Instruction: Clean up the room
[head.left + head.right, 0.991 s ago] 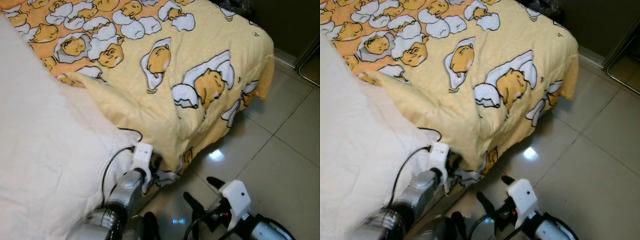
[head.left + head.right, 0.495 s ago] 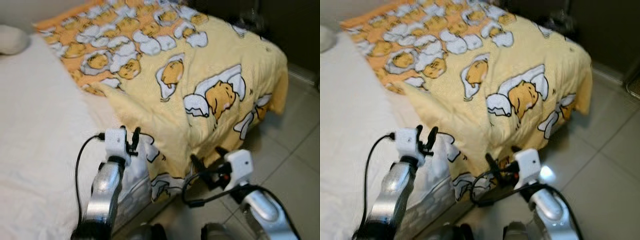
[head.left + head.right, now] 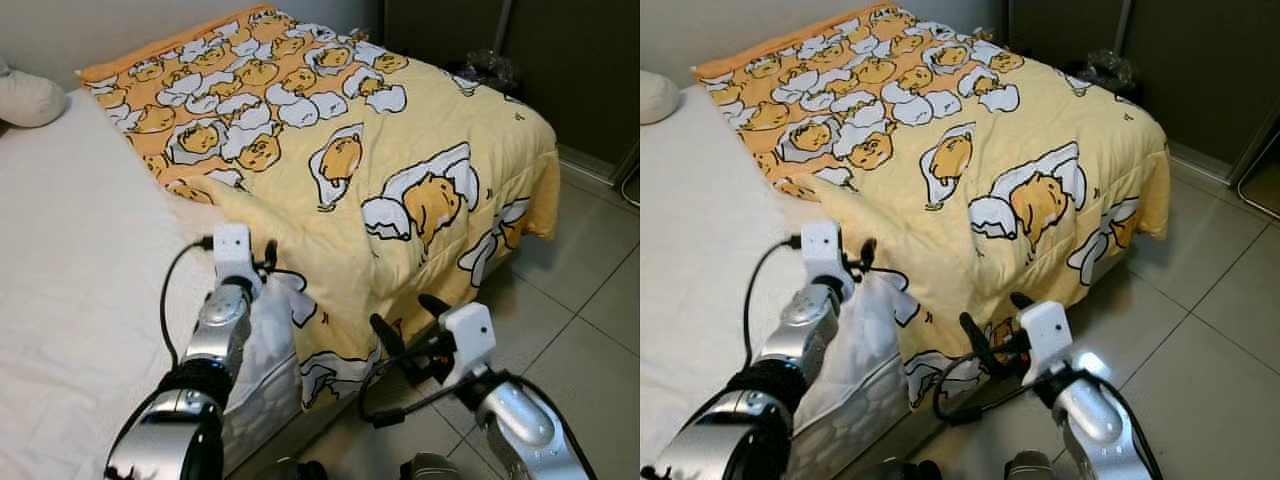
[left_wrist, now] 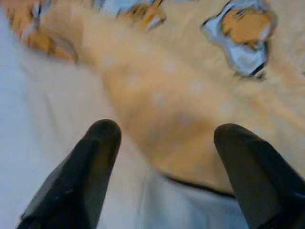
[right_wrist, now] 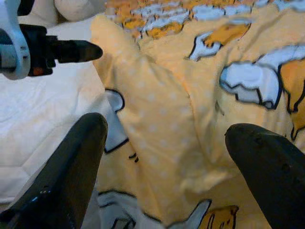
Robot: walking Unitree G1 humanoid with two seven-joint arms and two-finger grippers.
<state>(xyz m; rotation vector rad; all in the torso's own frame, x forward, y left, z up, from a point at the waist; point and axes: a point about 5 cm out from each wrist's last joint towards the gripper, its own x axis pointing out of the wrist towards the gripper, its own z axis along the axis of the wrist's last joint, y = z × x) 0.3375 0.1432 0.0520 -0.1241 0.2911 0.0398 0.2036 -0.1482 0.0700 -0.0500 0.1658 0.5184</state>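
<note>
A yellow blanket [image 3: 400, 130] printed with cartoon egg figures covers the far half of the bed and hangs over its corner. Its folded-back edge [image 3: 250, 205] lies on the white sheet [image 3: 80, 250]. My left gripper [image 3: 268, 255] is at that edge above the mattress side, open, with the blanket's hem [image 4: 162, 114] just ahead of its fingers [image 4: 95, 152]. My right gripper [image 3: 408, 320] is open, low beside the hanging blanket corner [image 5: 162, 124], holding nothing. The left gripper [image 5: 71, 50] also shows in the right wrist view.
A white pillow [image 3: 25, 98] lies at the bed's far left. Grey tiled floor [image 3: 590, 290] runs along the bed's right side. Dark wardrobe doors [image 3: 580, 70] stand behind it, with a crumpled clear bag [image 3: 490, 68] by the bed's far corner.
The camera has tilted up, showing more of the bed. Both arms have risen; the left gripper came up from the mattress side to the blanket's edge.
</note>
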